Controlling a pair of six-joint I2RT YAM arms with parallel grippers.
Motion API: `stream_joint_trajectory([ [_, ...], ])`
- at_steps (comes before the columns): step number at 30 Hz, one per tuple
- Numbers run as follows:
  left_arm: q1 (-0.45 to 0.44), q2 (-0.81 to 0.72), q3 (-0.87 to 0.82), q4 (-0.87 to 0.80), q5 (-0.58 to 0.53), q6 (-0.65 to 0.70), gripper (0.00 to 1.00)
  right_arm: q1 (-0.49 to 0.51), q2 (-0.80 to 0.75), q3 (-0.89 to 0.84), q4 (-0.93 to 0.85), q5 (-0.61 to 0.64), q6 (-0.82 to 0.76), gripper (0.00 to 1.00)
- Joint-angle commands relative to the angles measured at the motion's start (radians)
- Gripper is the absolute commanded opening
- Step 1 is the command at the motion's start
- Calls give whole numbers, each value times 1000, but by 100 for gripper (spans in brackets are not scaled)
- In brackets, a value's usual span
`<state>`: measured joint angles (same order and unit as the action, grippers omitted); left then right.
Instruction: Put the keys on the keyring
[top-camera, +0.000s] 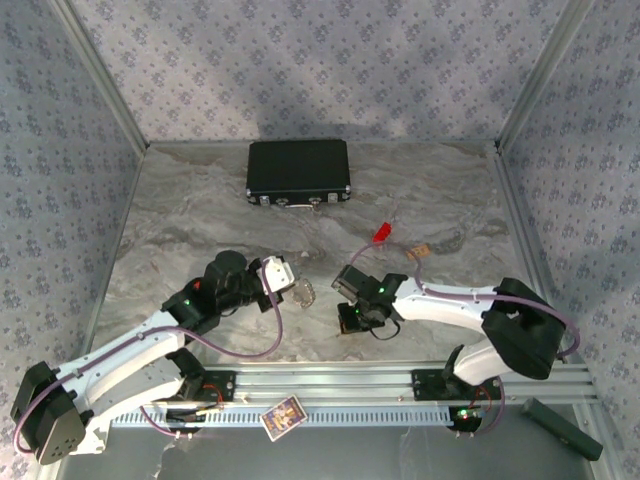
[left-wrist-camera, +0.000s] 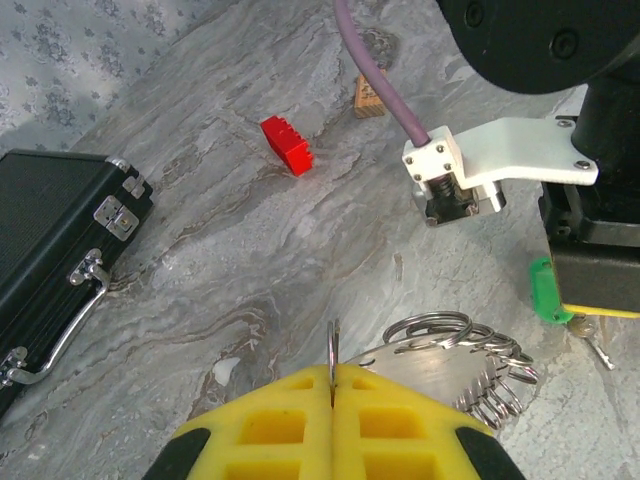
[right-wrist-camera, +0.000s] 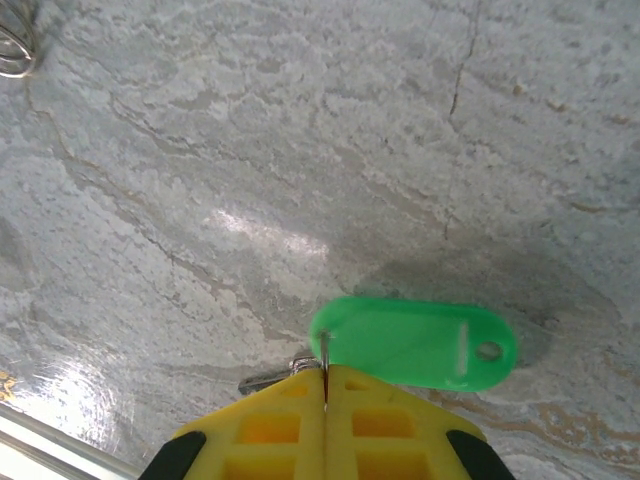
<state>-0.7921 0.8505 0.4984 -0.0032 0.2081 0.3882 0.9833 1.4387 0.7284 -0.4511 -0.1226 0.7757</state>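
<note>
My left gripper (left-wrist-camera: 333, 372) is shut on one thin ring of the keyring (left-wrist-camera: 455, 362), a silvery metal plate fringed with several small split rings, held well above the marble. From above, the keyring (top-camera: 303, 292) glints at the left gripper (top-camera: 290, 283). My right gripper (right-wrist-camera: 325, 372) is shut on the small ring of a green-tagged key (right-wrist-camera: 412, 340), whose metal blade (right-wrist-camera: 262, 379) pokes out to the left. In the top view the right gripper (top-camera: 350, 320) hangs just right of the keyring. A red toy brick (top-camera: 380, 232) lies farther back on the table, apart from both grippers.
A black case (top-camera: 298, 172) with metal latches lies shut at the back centre. A small brown bit (top-camera: 420, 252) rests right of the red toy brick. Patterned walls enclose the marble table (top-camera: 200, 220). A card (top-camera: 282, 415) lies on the front rail.
</note>
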Motion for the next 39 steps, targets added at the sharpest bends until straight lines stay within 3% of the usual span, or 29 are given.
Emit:
stream_joint_trajectory([
  [1, -2, -20, -2, 26, 29, 6, 0, -5, 24, 25, -10, -21, -20, 1],
  [14, -2, -20, 1, 24, 31, 15, 0, -21, 46, 52, -13, -34, -42, 18],
  [19, -1, -20, 2, 21, 32, 17, 0, -23, 58, 62, -13, -35, -45, 18],
  [27, -1, -19, 3, 20, 31, 21, 0, -27, 66, 72, -25, -23, -52, 8],
  [33, -2, -20, 3, 17, 34, 23, 0, -29, 75, 77, -35, -27, -61, 15],
  [39, -1, -20, 5, 17, 34, 24, 0, -31, 80, 83, -38, -23, -65, 13],
])
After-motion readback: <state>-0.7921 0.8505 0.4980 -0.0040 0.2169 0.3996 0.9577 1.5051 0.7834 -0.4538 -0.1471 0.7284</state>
